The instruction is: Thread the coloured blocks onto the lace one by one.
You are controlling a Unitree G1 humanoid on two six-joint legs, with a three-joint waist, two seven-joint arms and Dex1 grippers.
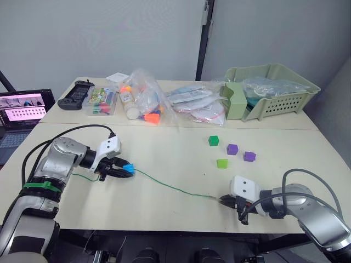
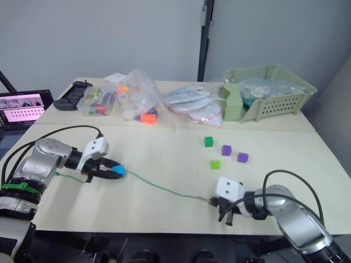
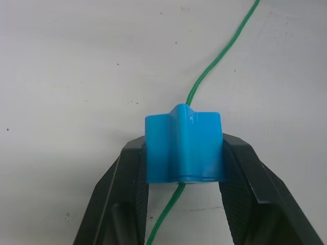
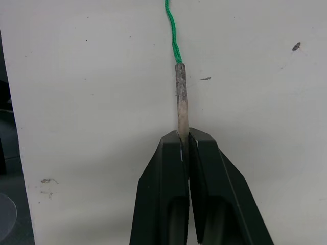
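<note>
Right wrist view: the right tool [image 4: 184, 140] is closed on the pale stiff tip [image 4: 181, 97] of the green lace [image 1: 170, 185], at the near right of the tabletop [image 1: 164, 153]. Leftward, the lace runs across the tabletop to the left tool [image 3: 181, 168], clamped on a blue block [image 3: 183, 148] with the lace passing through it. Farther right lie two green blocks [image 1: 213, 141] and two purple blocks [image 1: 232, 149], loose. Beyond them stands a pale green basket [image 1: 285, 101].

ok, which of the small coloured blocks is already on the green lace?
The blue block, clamped in the left gripper with the green lace running through it. The two green and two purple blocks sit loose on the table.
</note>
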